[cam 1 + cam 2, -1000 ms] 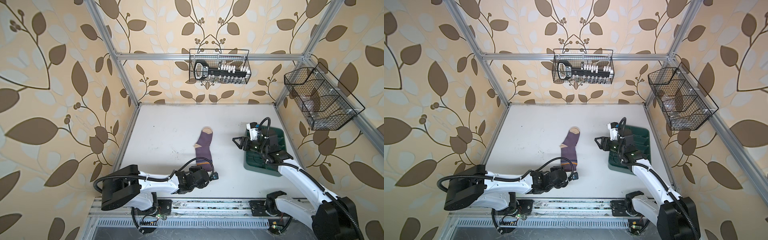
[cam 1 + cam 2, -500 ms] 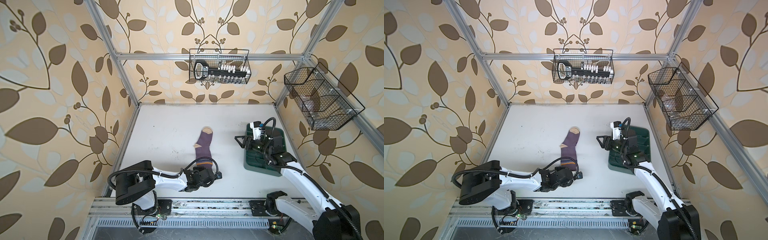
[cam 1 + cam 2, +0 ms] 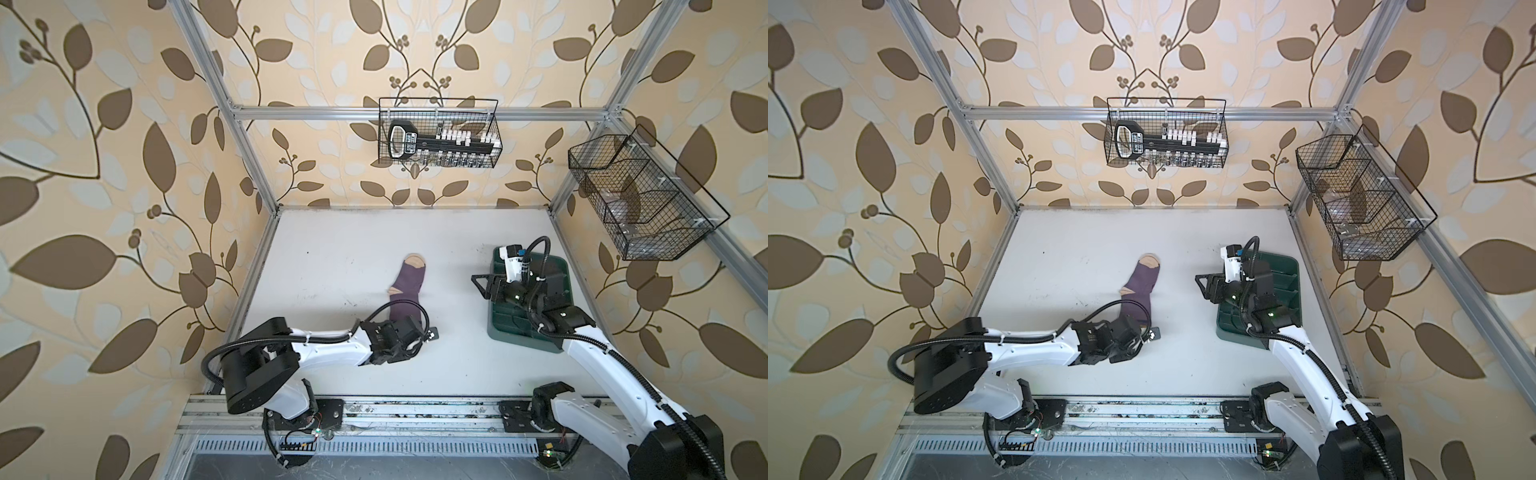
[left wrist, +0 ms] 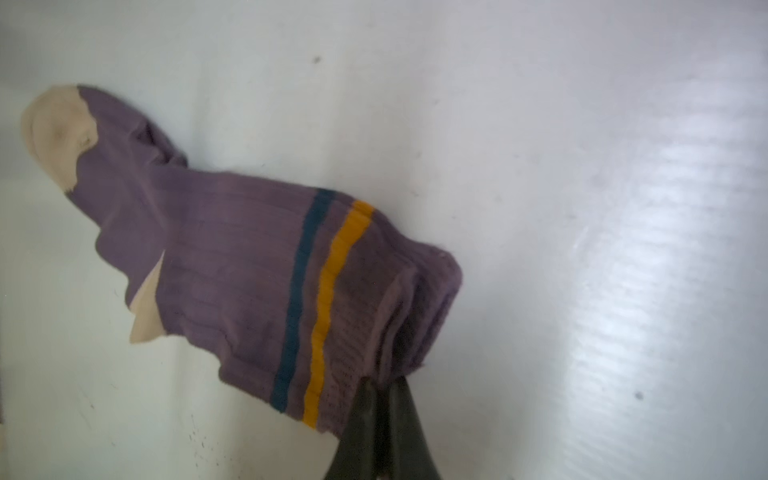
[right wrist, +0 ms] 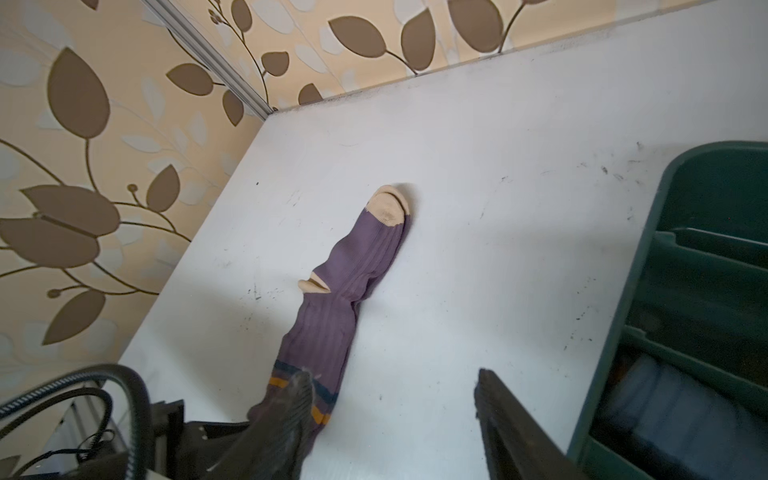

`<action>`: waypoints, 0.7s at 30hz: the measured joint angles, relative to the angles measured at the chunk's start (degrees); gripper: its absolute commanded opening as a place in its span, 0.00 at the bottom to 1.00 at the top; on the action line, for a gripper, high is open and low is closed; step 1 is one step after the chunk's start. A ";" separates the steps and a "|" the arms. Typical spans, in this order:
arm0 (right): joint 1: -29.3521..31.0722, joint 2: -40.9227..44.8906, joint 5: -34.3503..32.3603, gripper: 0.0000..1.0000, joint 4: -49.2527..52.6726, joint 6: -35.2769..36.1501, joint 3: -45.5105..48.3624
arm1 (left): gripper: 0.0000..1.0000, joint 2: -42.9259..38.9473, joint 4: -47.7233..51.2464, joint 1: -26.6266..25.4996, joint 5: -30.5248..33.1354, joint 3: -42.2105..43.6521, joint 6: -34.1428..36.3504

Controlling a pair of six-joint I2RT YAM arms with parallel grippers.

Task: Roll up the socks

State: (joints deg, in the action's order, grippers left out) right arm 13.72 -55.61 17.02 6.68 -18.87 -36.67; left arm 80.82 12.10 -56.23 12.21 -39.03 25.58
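A purple ribbed sock point(image 3: 409, 282) point(image 3: 1144, 280) lies lengthwise on the white table, beige toe at the far end and cuff at the near end. In the left wrist view the sock point(image 4: 232, 257) shows a dark teal and an orange stripe near its bunched cuff, and my left gripper point(image 4: 380, 384) is shut on that cuff's edge. Both top views show the left gripper point(image 3: 417, 330) point(image 3: 1142, 332) low over the sock's near end. My right gripper point(image 3: 482, 286) point(image 5: 392, 378) hangs open by the tray's left edge, to the right of the sock point(image 5: 353, 266). A blurred pale blue thing point(image 5: 665, 415) lies in the tray.
A dark green tray point(image 3: 511, 332) point(image 5: 665, 208) with compartments sits at the table's right side under the right arm. A wire basket point(image 3: 438, 139) holding a tool set hangs on the back wall. Another wire basket point(image 3: 640, 199) hangs on the right wall.
The left gripper's jaws have closed on the sock's cuff, and that arm has swung slightly inward. The right gripper has barely moved.
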 measured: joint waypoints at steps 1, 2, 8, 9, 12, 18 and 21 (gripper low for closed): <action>1.46 0.37 -1.05 0.60 -0.81 1.01 0.57 | 0.18 -1.46 0.59 1.66 -1.51 0.00 -0.55; 3.80 1.03 -2.34 0.60 -1.97 2.73 1.64 | 0.18 -3.21 1.03 3.80 -3.74 0.00 -0.83; 21.46 0.70 -9.70 0.57 -9.60 18.95 9.51 | 0.05 -3.69 4.39 10.58 -12.85 -2.62 -2.47; 24.06 -1.05 -10.80 0.57 -9.86 21.16 9.92 | 0.03 -3.06 4.76 11.02 -13.94 -3.17 -2.80; 30.64 -6.40 -14.19 0.56 -9.97 26.62 9.73 | 0.05 -1.95 5.57 12.15 -16.35 -3.85 -3.45; 38.47 -7.26 -19.17 0.56 -9.68 34.67 9.73 | 0.42 -2.82 6.45 12.85 -16.31 -3.85 -5.18; 38.62 -3.96 -24.57 0.58 -9.35 36.09 9.75 | 0.51 -5.79 6.82 12.83 -15.43 -3.76 -4.31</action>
State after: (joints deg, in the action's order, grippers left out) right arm 52.34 -59.57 -7.55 -2.68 17.21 -26.92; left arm 75.02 18.92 -43.40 -3.22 -42.78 21.28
